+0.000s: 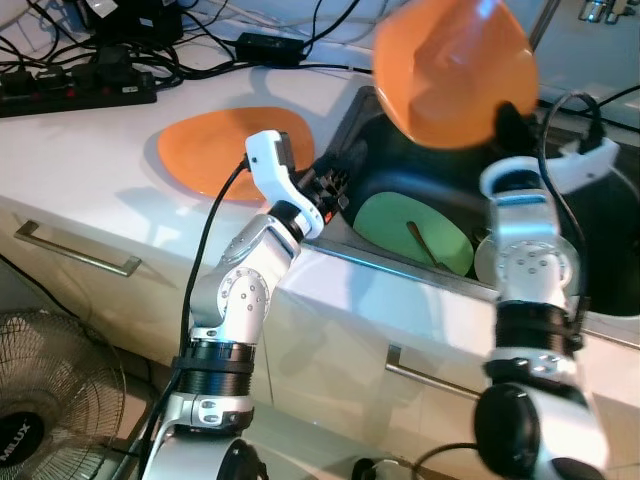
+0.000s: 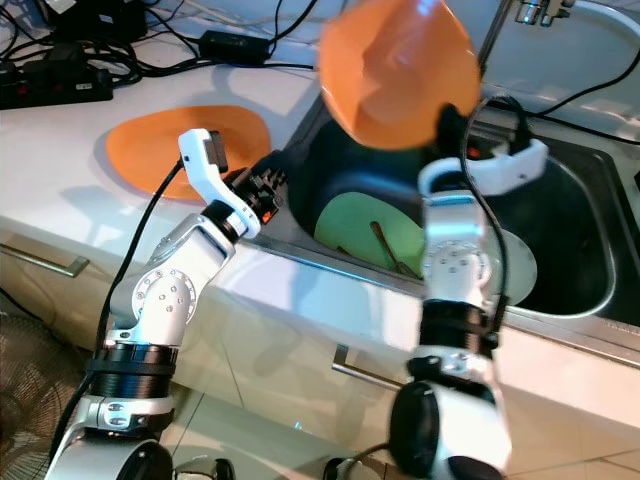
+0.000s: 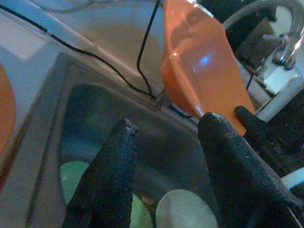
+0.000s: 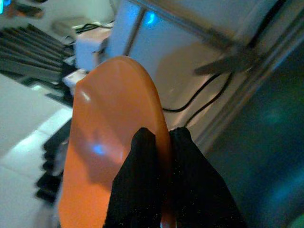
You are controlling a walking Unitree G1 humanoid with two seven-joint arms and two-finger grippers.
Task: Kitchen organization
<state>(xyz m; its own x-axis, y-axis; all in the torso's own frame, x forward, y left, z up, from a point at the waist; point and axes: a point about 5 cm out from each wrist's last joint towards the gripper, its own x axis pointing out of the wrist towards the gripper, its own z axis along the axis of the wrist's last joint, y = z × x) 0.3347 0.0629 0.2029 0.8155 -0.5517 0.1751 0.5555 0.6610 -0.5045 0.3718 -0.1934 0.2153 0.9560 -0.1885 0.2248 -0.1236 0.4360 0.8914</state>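
Note:
My right gripper (image 1: 508,118) holds an orange plate (image 1: 455,68) up in the air above the sink (image 2: 590,290), its fingers (image 4: 142,156) shut on the plate's rim (image 4: 114,142). A second orange plate (image 1: 225,150) lies flat on the white counter left of the sink. In the basin lie a green plate (image 1: 410,232) with a brown utensil (image 1: 422,243) on it and a pale plate (image 2: 515,262) beside it. My left gripper (image 1: 335,190) hovers at the sink's left edge, its fingers (image 3: 114,171) open with nothing between them.
A power strip (image 1: 75,90) and black cables (image 1: 270,45) crowd the back of the counter. The tap (image 2: 535,12) stands behind the sink. Drawer handles (image 1: 75,252) run along the cabinet front. A fan (image 1: 50,400) stands on the floor at lower left.

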